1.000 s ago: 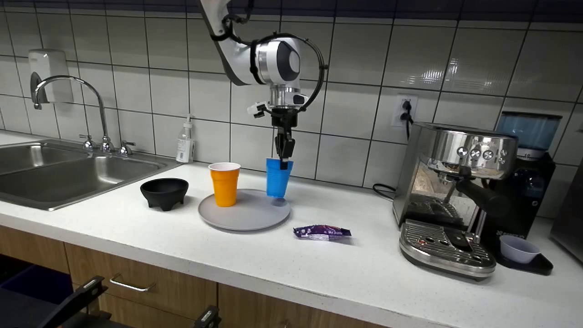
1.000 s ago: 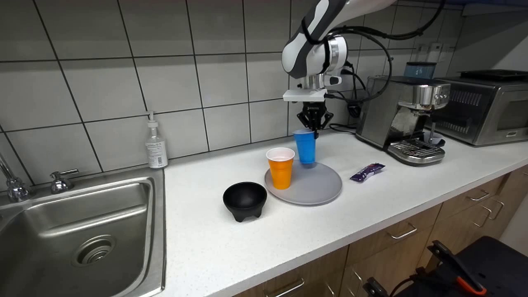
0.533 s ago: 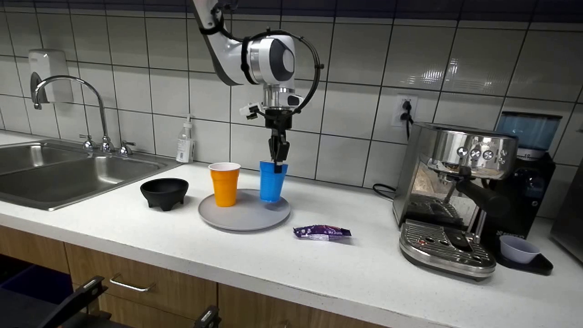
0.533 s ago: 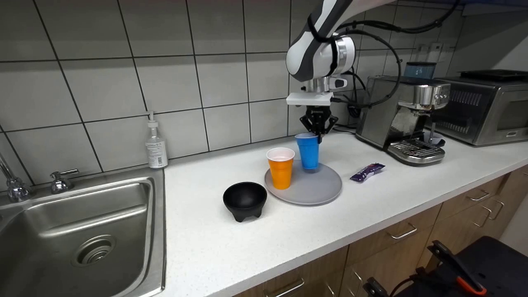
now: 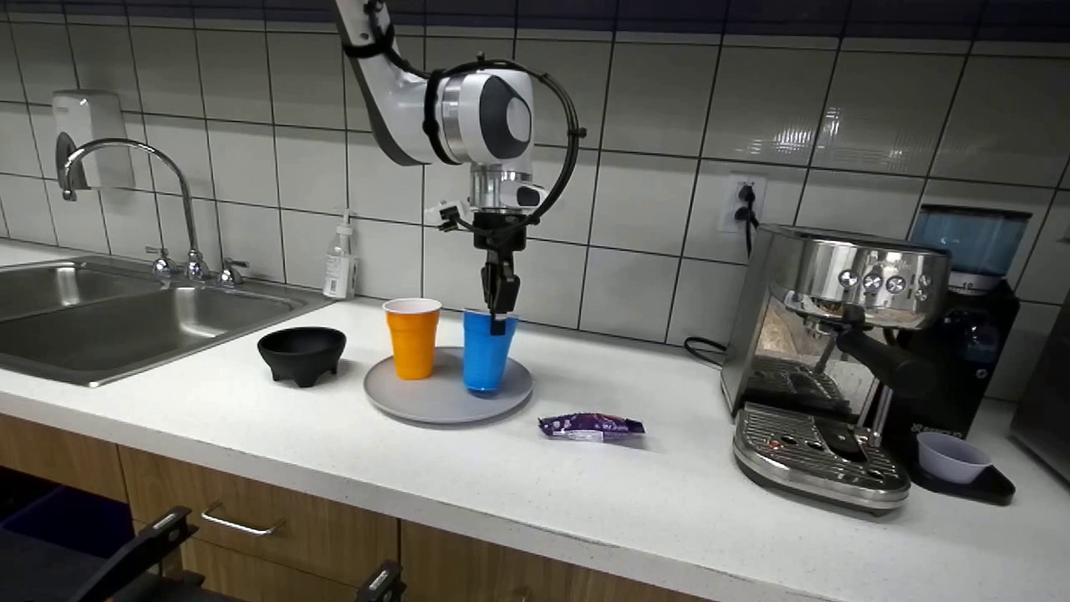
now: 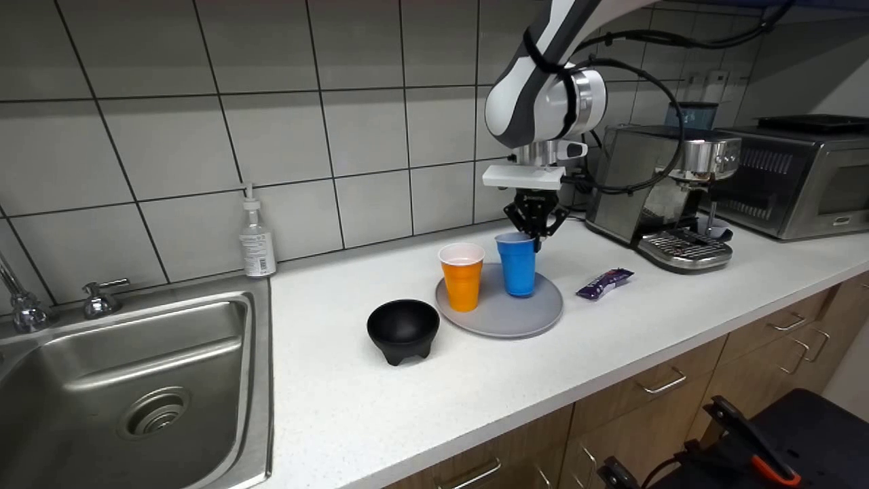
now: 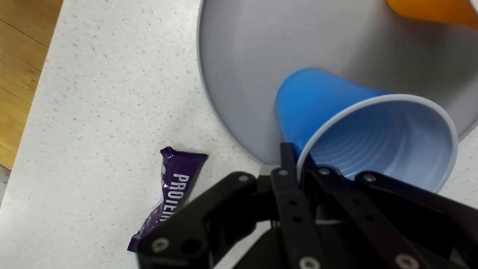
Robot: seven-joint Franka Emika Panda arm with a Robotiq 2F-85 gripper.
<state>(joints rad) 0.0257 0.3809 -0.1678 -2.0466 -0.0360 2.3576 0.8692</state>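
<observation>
over the grey plate [image 5: 435,405], the gripper [image 7: 298,158] points straight down, its fingers [image 7: 287,151] pinched tight on the rim of the blue cup [image 5: 486,358], one outside it and one inside the mouth, as the wrist view shows; the blue cup is held mouth up and close to upright above the plate's half nearer the coffee machine [image 5: 836,288], and whether its base touches the plate cannot be told from these views. the orange cup [image 5: 412,344] stands upright on the plate's other half, white inside, just beside the blue one with a gap between them. near the plate's edge, on the white counter [image 5: 669,518], lies a purple wrapper [image 7: 177,186], lettered protein in white. between plate and sink [image 6: 259,339] stands a black bowl [image 6: 402,333] on short feet. at the sink's back corner, close to the tiled wall [image 6: 366,136], is a clear pump bottle [image 6: 257,246] with a pale label, and a chrome tap [image 5: 180,171] arches over the sink. below the counter's front run wooden drawers [image 5: 318,518] with metal handles. beside the coffee machine stand a grinder [image 5: 970,238] with a blue-tinted top and, on its black tray [image 5: 999,485], a small pale bowl [image 5: 953,458]; an oven [image 6: 815,183] shows farther along in an exterior view
</observation>
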